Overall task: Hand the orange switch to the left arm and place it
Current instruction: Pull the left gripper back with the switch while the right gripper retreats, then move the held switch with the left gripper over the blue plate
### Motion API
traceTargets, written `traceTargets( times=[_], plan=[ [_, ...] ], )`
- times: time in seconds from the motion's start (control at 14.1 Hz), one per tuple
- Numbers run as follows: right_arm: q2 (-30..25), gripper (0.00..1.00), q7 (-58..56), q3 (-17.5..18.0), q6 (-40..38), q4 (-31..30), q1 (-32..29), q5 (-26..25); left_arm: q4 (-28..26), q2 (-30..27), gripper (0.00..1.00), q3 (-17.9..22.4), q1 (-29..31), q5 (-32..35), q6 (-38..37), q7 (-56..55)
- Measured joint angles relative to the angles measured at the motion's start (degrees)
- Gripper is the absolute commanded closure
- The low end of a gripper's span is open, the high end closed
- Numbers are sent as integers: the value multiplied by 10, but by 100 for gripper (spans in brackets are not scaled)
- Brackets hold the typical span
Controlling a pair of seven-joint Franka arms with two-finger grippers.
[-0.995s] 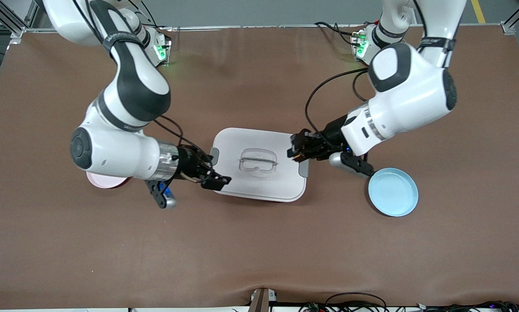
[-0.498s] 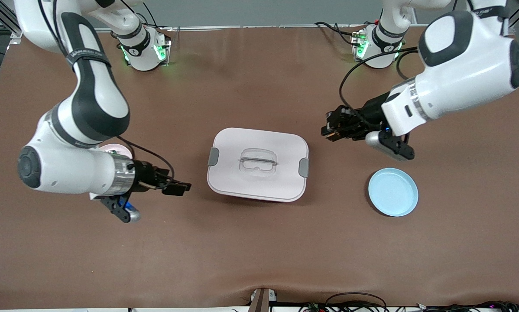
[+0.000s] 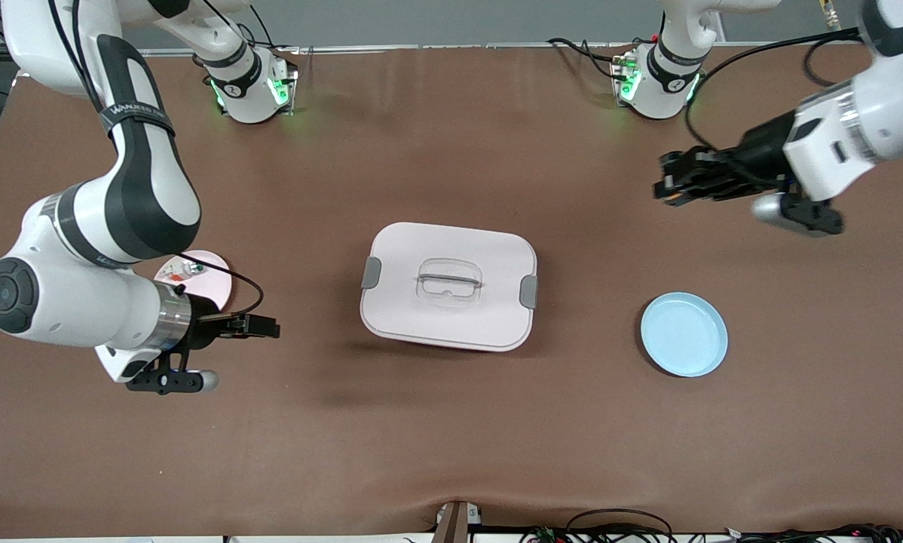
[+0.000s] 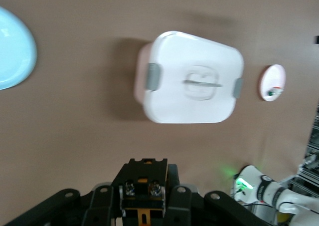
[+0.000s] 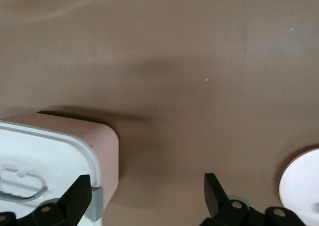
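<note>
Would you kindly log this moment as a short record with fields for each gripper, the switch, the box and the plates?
left gripper: shut on the orange switch, over bare table at the left arm's end
right gripper: open, empty, beside the box
box: mid-table, lid on
blue plate: empty
pink plate: holds a small white-and-green part

My box sits in the middle of the table. One plate lies toward my left arm's end, a bit nearer the front camera. Another plate lies toward my right arm's end, and a small part rests on it. The two plates are well apart
</note>
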Motion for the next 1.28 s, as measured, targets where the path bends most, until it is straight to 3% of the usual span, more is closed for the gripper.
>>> traceTargets(
  times=[0.21, 0.5, 0.85, 1.28],
  plan=[
    [0, 0, -15, -22, 6, 0, -9, -8, 26, -2, 100, 1, 35, 78, -41, 0],
    [0, 0, -19, -61, 6, 3, -16, -12, 29, 0, 100, 2, 44, 161, -42, -56],
    [-16, 0, -20, -82, -9, 3, -21, -14, 28, 31, 100, -1, 49, 238, -20, -304],
    [-38, 0, -123, -83, -44, 0, -38, -38, 15, 101, 100, -3, 48, 244, 83, -545]
  ],
)
